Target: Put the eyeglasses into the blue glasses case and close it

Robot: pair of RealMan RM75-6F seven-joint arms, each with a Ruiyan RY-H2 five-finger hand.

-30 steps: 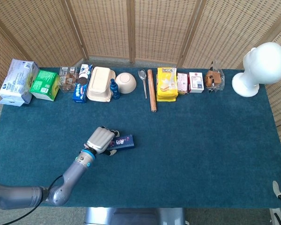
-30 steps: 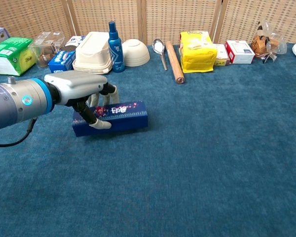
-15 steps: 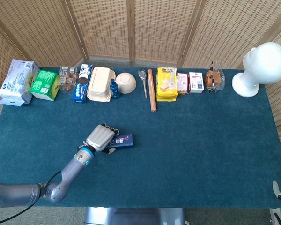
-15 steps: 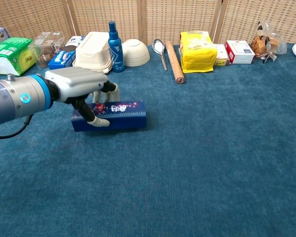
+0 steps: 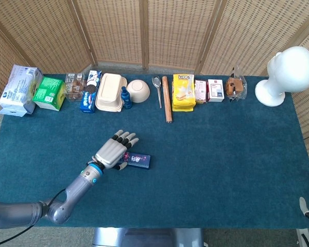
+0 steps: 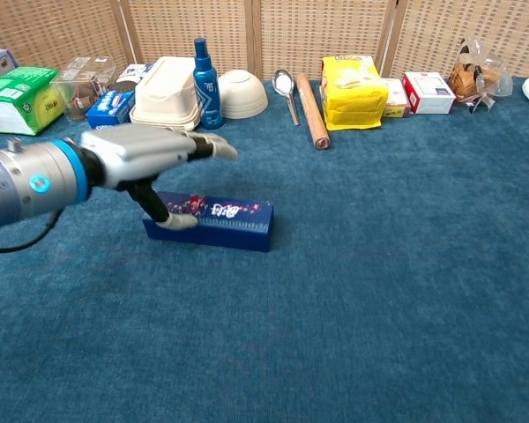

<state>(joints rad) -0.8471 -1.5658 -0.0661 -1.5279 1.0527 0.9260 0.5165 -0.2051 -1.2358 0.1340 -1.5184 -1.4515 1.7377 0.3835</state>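
The fingers have sprung open since a moment ago, and the blue glasses case (image 6: 213, 223) has dropped flat onto the table (image 5: 221, 154), lying closed, left of centre in the chest view. The left hand (image 6: 145, 155) now spreads wide above the case's left end, fingers (image 5: 124, 137) fanned out straight, its thumb (image 6: 167, 216) reaching down to touch the case. In the head view the case (image 5: 137, 160) sits lower left of centre. The right hand is partly in sight at the head view's lower right edge.

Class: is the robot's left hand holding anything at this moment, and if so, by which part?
Nothing is held: the left hand hovers, fingers spread, above the closed blue glasses case.
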